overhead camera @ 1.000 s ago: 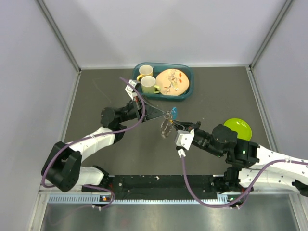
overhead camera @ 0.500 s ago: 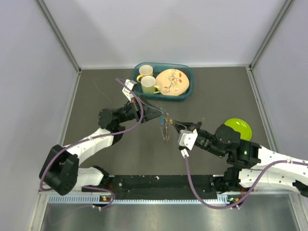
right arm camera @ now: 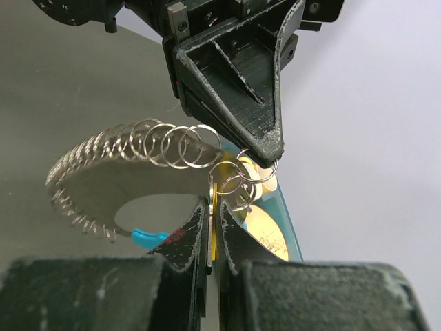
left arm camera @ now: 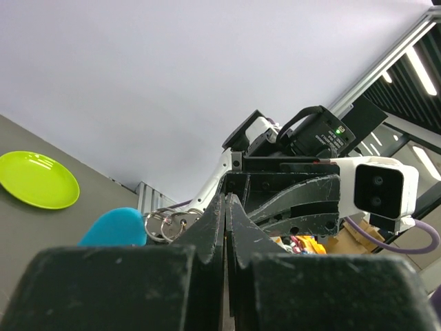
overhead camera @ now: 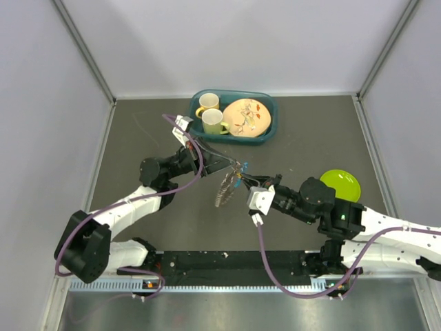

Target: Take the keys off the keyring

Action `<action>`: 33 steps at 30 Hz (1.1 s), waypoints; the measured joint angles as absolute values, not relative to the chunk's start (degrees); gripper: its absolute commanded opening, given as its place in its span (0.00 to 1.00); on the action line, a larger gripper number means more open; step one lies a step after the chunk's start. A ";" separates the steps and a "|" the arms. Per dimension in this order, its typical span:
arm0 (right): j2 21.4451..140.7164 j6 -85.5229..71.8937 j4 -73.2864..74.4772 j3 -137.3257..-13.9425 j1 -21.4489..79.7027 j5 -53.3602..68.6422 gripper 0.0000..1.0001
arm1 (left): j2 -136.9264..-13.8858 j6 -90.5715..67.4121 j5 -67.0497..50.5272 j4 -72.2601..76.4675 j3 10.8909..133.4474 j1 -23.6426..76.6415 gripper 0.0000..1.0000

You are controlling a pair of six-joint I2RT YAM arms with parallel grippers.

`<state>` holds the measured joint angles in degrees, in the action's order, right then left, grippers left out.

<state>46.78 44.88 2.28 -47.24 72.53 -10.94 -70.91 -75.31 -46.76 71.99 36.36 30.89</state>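
The keys (overhead camera: 241, 169) hang above the table between both grippers, with a teal-blue head (left arm camera: 114, 226) and an orange-yellow head (right arm camera: 215, 207). My left gripper (overhead camera: 236, 165) is shut, its tip pinching a thin silvery keyring (right arm camera: 258, 172) where several small rings meet; those rings also show in the left wrist view (left arm camera: 164, 224). My right gripper (overhead camera: 242, 182) is shut on the flat silvery key with the yellow head, just below the left gripper's tip (right arm camera: 265, 148). A long chain of linked silvery rings (right arm camera: 131, 148) droops from the bunch to the left (overhead camera: 224, 189).
A teal tub (overhead camera: 267, 134) at the back holds two mugs (overhead camera: 212, 121) and a patterned plate (overhead camera: 246, 117). A lime-green plate (overhead camera: 342, 183) lies at the right, beside the right arm. Grey walls close in the table.
Both grippers have stayed almost still with the bunch between them. The ring chain has swung from hanging straight down to trailing out to the lower left.
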 measured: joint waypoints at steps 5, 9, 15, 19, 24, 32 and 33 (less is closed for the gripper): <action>47.31 44.71 1.43 -47.24 72.51 -10.41 0.00 | -70.85 -75.22 -45.15 72.07 35.57 30.89 0.00; 48.14 44.38 0.62 -47.24 72.51 -10.00 0.00 | -70.50 -74.70 -43.97 72.05 34.57 30.89 0.00; 49.15 44.29 -0.49 -47.24 72.49 -9.96 0.00 | -69.19 -72.73 -43.13 71.79 33.91 30.89 0.00; 49.19 44.29 -1.19 -47.24 72.49 -9.82 0.00 | -67.35 -69.34 -42.57 69.30 33.91 30.87 0.00; 49.19 44.29 -1.19 -47.22 72.49 -9.85 0.00 | -64.38 -63.59 -42.06 63.61 33.89 30.85 0.00; 48.99 44.49 -1.02 -46.15 72.49 -10.70 0.00 | -62.72 -57.39 -41.93 56.69 33.91 30.85 0.00; 48.99 44.51 -0.80 -46.11 72.49 -10.85 0.00 | -62.72 -56.90 -41.95 56.10 33.91 30.85 0.00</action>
<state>48.99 44.51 -0.80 -46.11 72.49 -10.85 -62.72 -56.90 -41.95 56.10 33.91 30.85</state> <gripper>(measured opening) 0.016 0.009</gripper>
